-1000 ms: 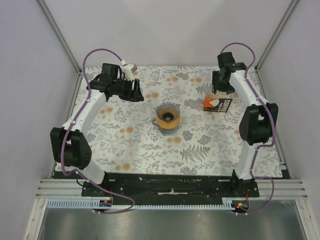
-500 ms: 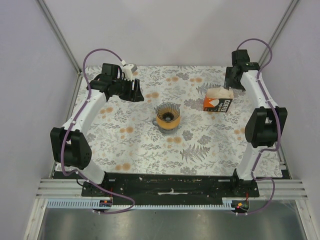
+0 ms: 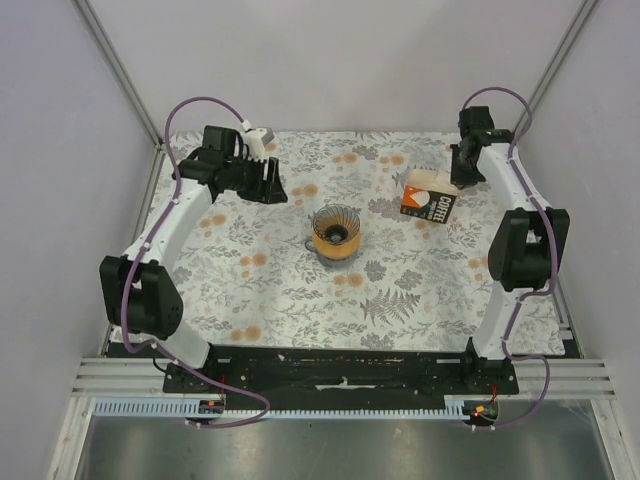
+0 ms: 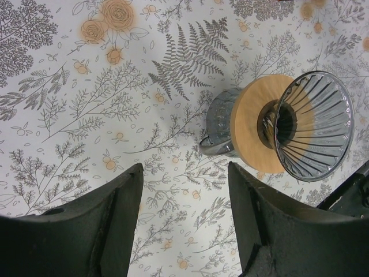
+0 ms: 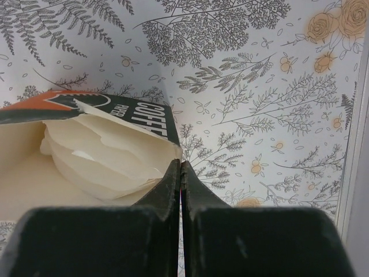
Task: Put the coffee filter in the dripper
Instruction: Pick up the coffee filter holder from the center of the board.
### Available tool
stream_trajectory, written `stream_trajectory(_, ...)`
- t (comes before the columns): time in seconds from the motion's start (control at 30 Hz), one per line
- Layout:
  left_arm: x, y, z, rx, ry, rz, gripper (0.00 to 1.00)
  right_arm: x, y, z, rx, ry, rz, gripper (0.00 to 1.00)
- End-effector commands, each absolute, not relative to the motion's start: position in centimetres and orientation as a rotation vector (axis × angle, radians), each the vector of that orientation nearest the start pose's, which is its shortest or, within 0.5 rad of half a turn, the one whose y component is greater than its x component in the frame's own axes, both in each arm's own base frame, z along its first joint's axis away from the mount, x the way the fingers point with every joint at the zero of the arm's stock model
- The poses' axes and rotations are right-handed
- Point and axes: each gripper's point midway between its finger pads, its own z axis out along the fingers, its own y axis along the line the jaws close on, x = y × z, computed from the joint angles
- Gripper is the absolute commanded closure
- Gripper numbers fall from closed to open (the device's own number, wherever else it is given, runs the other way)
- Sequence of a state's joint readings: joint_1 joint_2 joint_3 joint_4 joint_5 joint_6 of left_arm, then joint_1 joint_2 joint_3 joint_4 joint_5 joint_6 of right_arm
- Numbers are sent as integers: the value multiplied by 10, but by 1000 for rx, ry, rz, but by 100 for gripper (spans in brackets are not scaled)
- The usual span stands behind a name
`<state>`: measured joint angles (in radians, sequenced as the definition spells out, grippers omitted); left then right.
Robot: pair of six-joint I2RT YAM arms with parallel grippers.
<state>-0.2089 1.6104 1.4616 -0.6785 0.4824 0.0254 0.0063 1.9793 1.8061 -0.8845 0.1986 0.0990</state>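
Note:
The dripper (image 3: 335, 225), a clear ribbed cone, sits on a tan ring over a glass cup mid-table; in the left wrist view the dripper (image 4: 314, 133) lies upper right of my fingers. My left gripper (image 3: 272, 186) (image 4: 184, 213) hangs open and empty to the dripper's upper left. White paper coffee filters (image 5: 104, 156) are stacked inside the open orange, white and black carton (image 3: 428, 203) (image 5: 144, 118). My right gripper (image 3: 461, 176) (image 5: 181, 167) is shut at the carton's open corner, one finger over the filters and one outside the wall.
A tan ring (image 4: 253, 130) and a glass cup (image 4: 222, 124) sit under the dripper. The flowered cloth covers the table. A metal frame rail (image 5: 351, 144) runs close on the right of my right gripper, with the enclosure walls beyond.
My right gripper drew back, came down again at the carton's open end and shut. The carton has shifted left and turned. The left arm has not moved.

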Motion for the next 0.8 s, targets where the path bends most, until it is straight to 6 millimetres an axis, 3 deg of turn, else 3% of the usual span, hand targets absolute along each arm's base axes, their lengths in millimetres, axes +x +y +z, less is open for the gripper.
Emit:
stream_trajectory(0.0, 382, -164, 248, 583, 2193, -649, 34, 457, -26, 187, 136, 2465, -194, 100)
stream_trajectory(0.2, 368, -174, 284, 702, 2108, -690, 33, 432, -22, 255, 100, 2265, -224, 100)
stream_trajectory(0.37, 348, -194, 316, 842, 2021, -672, 30, 400, 8, 310, -6, 2114, -233, 100)
stream_trajectory(0.57, 305, -241, 367, 1036, 1874, -676, 22, 361, 61, 363, -112, 1972, -117, 100)
stream_trajectory(0.67, 283, -258, 398, 1086, 1792, -695, 15, 342, 97, 378, -121, 1943, 44, 100)
stream_trajectory(0.77, 258, -275, 410, 1152, 1742, -700, 11, 329, 132, 383, -142, 1932, 167, 100)
